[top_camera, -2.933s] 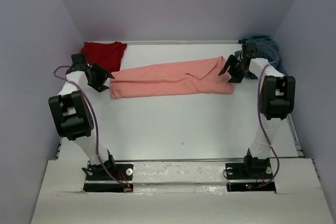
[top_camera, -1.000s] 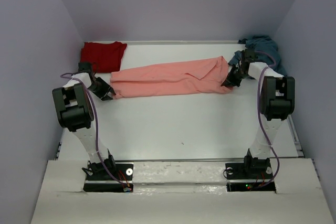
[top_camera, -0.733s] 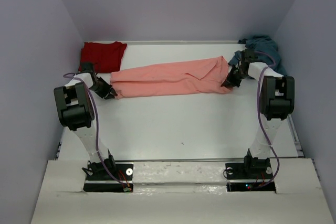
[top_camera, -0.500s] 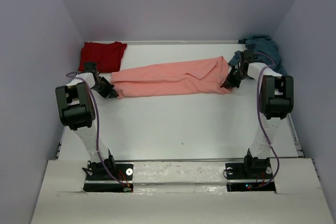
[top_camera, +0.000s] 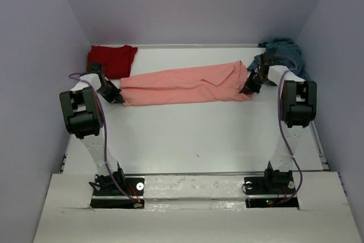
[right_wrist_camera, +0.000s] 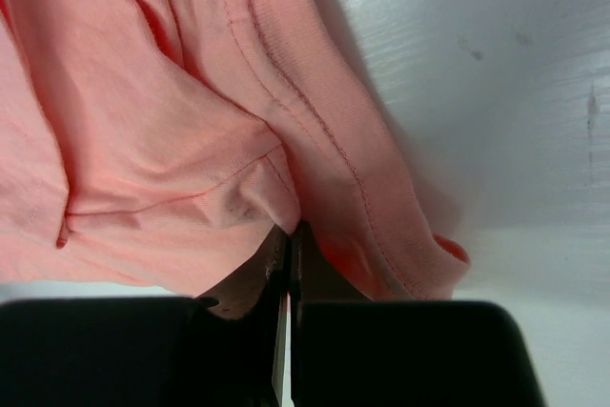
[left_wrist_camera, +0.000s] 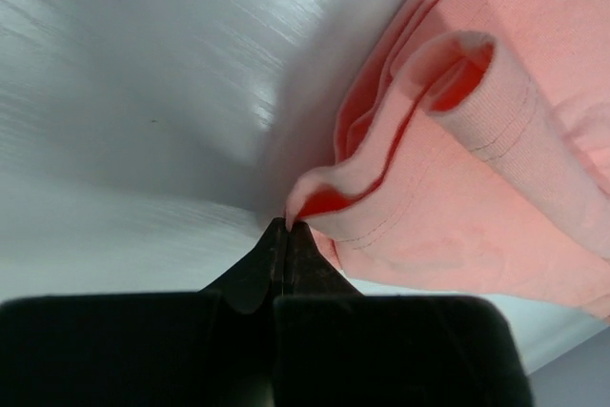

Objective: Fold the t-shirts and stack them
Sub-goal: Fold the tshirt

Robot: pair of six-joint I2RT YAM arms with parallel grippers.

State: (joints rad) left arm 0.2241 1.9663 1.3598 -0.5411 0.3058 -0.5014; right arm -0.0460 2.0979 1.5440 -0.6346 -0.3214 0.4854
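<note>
Salmon-pink shirt [top_camera: 185, 85] | left gripper [top_camera: 117, 99] clamps its left end | right gripper [top_camera: 248, 89] clamps right end

A glossy white table [top_camera: 199, 140] sits inside a booth of plain pale lavender walls [top_camera: 193, 4], one behind and one on each side. A white ledge [top_camera: 193, 220] runs along its near edge. The light is soft and even.

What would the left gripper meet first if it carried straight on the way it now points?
The white table: the left gripper is shut on a fold at the salmon-pink shirt's end, and bare table seems to lie straight ahead.
</note>
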